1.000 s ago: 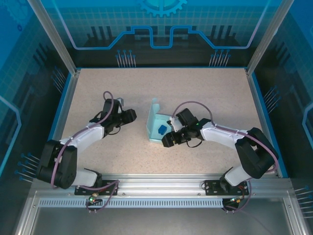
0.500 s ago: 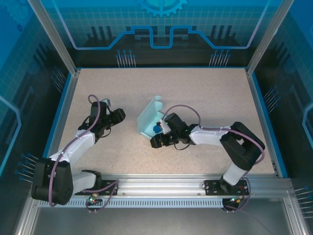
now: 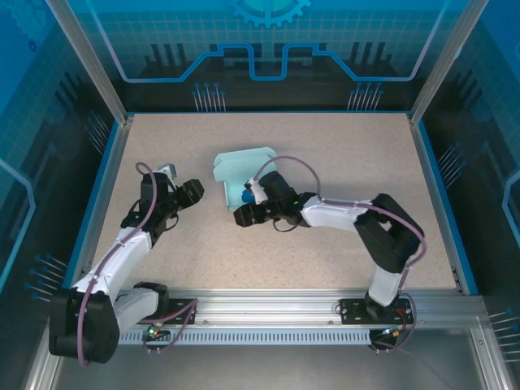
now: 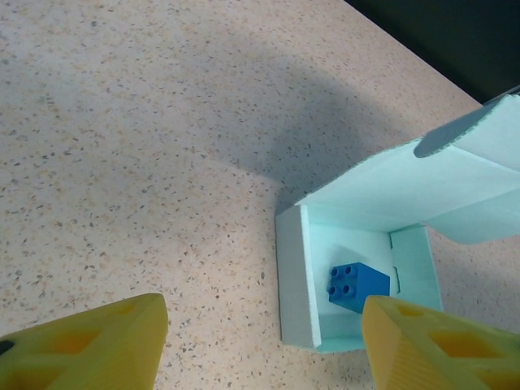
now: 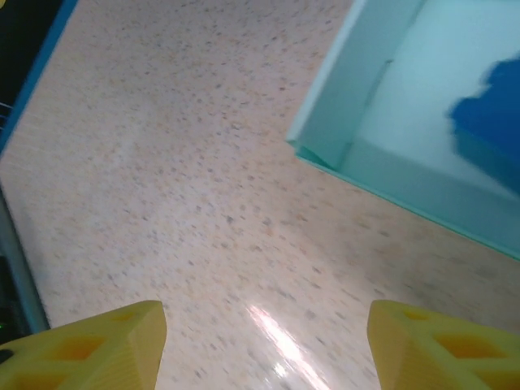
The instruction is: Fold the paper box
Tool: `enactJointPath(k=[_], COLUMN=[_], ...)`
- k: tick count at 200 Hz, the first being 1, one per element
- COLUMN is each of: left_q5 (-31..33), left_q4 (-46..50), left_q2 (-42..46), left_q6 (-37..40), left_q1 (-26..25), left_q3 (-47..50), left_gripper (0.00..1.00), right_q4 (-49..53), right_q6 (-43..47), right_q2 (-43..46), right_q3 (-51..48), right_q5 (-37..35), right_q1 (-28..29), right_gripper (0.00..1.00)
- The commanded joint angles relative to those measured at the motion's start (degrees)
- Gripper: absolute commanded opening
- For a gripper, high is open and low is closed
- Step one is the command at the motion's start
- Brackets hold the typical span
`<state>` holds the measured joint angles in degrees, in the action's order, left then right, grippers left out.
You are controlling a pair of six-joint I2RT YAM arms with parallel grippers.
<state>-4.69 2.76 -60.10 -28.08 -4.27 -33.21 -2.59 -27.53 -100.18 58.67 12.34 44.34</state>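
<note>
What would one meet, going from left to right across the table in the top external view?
Left hand → paper box → elbow of the right arm. The right hand and the small blue block overlap the box, so their place is unclear and I leave them out.

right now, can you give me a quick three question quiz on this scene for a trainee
1. True or false: the paper box is closed up, lid down.
2. What lies inside the box? A) a blue block B) a red ball C) nothing
3. Which is nearer the box, the left claw or the right claw?
Key: 1 false, the lid flap stands open. 2 A. 3 the right claw; both claws are open and hold nothing.
</note>
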Motion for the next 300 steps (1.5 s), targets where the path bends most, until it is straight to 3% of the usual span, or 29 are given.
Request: enactJointPath(k=[1, 53, 109, 184, 234, 300], left_q5=[-4.5, -8.7, -14.1, -14.1, -15.6, -18.5], left_q4=[-5.3, -15.7, -21.1, -16.0, -12.9, -11.2], left_q2=[-1.1, -9.7, -18.3, -26.4, -30.1, -32.6], left_q6=[3.7, 12.5, 16.2, 20.2, 21.7, 22.7], left_q1=[-0.1, -0.2, -0.4, -0.6, -0.5, -0.9], left_q3=[0.9, -1.6, -4.3, -12.7, -16.9, -19.6], left_gripper=[0.69, 0.74, 0.75, 0.65, 0.51, 0.44], right_q4=[6.1, 10.0, 14.6, 18.1, 19.4, 20.3], right_q6=[9.9, 22.5, 28.8, 31.7, 32.1, 32.3], right_q2=[7.3, 6.1, -4.8, -9.3, -9.7, -9.9], right_q3=[-0.6, 6.9, 18.4, 23.8, 25.2, 25.6], right_q5=[-4.6, -7.1, -5.1, -3.8, -4.1, -4.4], right_q1=[-5.4, -15.4, -16.8, -16.6, -16.5, -16.3], right_gripper=[0.68, 0.68, 0.62, 0.34, 0.26, 0.16])
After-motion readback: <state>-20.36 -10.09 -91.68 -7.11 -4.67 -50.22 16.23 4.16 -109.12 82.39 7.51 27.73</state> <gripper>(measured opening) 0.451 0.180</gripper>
